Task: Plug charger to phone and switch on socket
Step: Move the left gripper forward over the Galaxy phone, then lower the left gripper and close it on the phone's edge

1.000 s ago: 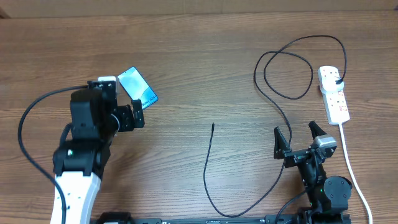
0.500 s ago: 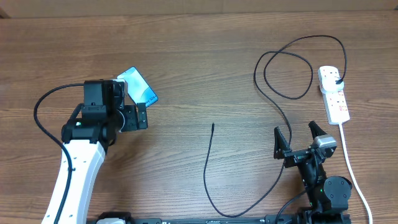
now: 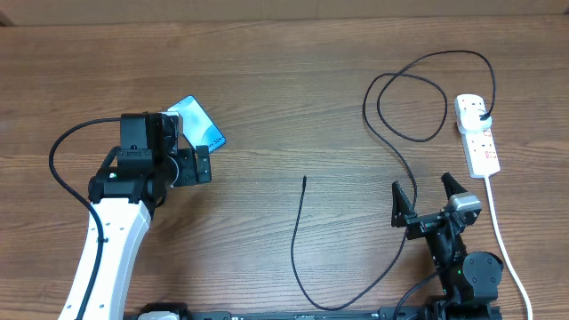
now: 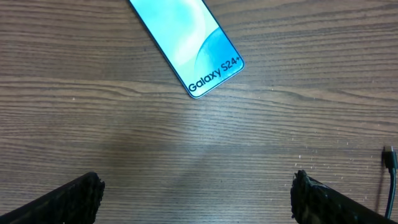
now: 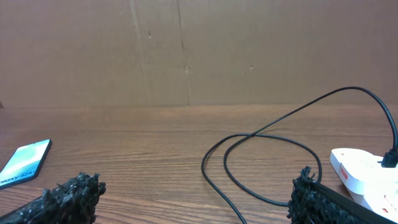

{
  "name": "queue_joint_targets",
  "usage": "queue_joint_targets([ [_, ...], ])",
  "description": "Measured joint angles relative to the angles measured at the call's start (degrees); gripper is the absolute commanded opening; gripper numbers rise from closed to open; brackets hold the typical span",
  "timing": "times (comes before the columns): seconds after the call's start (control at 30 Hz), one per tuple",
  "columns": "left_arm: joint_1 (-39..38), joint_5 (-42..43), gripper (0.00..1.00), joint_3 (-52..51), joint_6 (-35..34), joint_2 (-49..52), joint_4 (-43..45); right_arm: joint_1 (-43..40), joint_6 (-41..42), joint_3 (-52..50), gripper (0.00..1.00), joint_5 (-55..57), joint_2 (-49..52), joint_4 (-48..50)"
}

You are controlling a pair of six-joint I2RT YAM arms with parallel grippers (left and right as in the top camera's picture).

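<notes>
The phone (image 3: 197,125) lies flat at the table's left, its light-blue screen up; the left wrist view shows it (image 4: 186,43) ahead of the fingers. My left gripper (image 3: 188,165) hovers just short of its near end, open and empty (image 4: 196,186). The charger (image 3: 296,240) is a thin black cable. Its free tip (image 3: 304,179) rests mid-table and its plug sits in the socket (image 3: 476,135) at the right. My right gripper (image 3: 421,191) is open and empty (image 5: 196,186), held well above the table, with cable loops (image 5: 261,134) ahead of it.
A thick white cord (image 3: 500,231) runs from the socket down past the right arm's base. A brown cardboard wall (image 5: 186,50) closes off the far side of the table. The phone (image 5: 25,163) and socket (image 5: 364,171) flank the right wrist view.
My left arm has swung its wrist a little to the right beside the phone and then stopped. The right arm, cable, phone and socket have not moved.
</notes>
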Motion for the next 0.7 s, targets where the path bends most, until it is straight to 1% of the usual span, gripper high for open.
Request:
queue_joint_targets([
  [0.33,0.0,0.0,1.0,0.0,0.0,0.0,-0.3,0.0,0.0,0.0,1.0,0.0,0.0,0.0],
  [0.7,-0.4,0.5,1.0,1.4,-0.6,0.1,-4.0,0.0,0.0,0.0,1.0,0.0,0.0,0.0],
])
